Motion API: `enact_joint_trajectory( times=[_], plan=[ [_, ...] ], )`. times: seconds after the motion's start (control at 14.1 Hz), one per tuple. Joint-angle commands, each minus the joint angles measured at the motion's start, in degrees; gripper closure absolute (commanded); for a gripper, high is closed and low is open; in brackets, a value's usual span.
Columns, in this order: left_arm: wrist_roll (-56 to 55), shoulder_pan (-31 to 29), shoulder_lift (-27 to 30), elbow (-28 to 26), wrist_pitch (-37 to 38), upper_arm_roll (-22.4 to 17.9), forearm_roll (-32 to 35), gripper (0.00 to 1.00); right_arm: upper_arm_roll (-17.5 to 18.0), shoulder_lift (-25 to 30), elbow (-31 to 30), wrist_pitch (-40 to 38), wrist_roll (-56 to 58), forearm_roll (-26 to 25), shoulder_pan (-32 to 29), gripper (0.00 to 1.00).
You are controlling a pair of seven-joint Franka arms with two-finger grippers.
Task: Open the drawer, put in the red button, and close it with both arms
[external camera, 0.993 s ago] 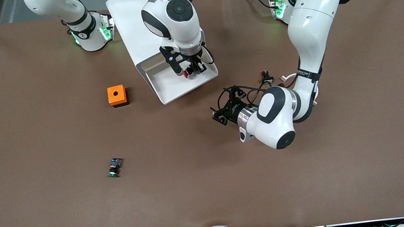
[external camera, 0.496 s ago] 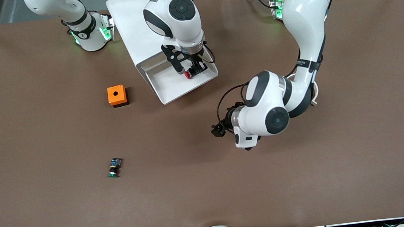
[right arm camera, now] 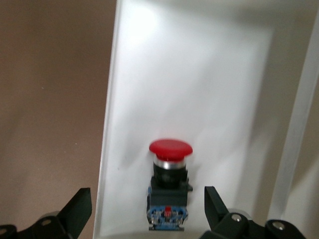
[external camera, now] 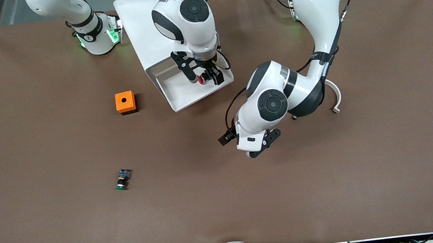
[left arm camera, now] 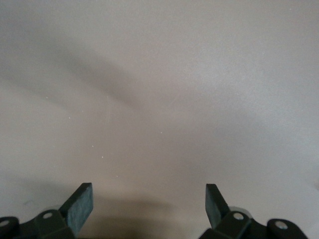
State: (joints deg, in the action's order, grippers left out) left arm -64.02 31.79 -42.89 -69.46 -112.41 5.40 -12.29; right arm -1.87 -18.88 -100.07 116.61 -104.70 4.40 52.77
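Red button (right arm camera: 170, 183) lies released in the drawer (external camera: 181, 97), right claw (external camera: 206, 75) spread above; left claw (external camera: 243, 145) spread over tabletop (external camera: 328, 174). Uneven pushes could jam the drawer.

White rounded arms (external camera: 312, 12); black joint bands; black fingers (left arm camera: 79, 206); green base lights.

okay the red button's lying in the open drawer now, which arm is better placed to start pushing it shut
Probably the left. The left gripper is open over bare table, nearer the camera than the drawer, facing its front. The right gripper, open, hangs above the tray over the red button.
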Motion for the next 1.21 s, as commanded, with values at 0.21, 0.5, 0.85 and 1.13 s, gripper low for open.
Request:
enact_joint_trajectory(
  times=[0.21, 0.5, 0.85, 1.13],
  plan=[
    [-0.4, 3.2, 3.4, -6.0, -4.0, -0.1, 5.6, 0.00, 0.5, 1.8, 10.1, -15.6, 27.4, -0.4, -13.2, 0.00],
    [-1.7, 6.4, 4.6, -8.7, -4.6, -0.1, 5.9, 0.00, 0.5, 5.4, 11.2, -20.6, 50.8, -0.4, -24.7, 0.00],
    [-3.6, 10.5, 4.7, -9.3, -4.6, -0.2, 5.8, 0.00, 0.4, 8.7, 11.3, -26.2, 79.6, -0.3, -39.3, 0.00],
    [-4.2, 13.3, 4.8, -11.7, -4.7, -0.6, 5.8, 0.00, 0.4, 10.4, 11.3, -28.7, 91.4, -0.5, -47.6, 0.00]
  ],
)
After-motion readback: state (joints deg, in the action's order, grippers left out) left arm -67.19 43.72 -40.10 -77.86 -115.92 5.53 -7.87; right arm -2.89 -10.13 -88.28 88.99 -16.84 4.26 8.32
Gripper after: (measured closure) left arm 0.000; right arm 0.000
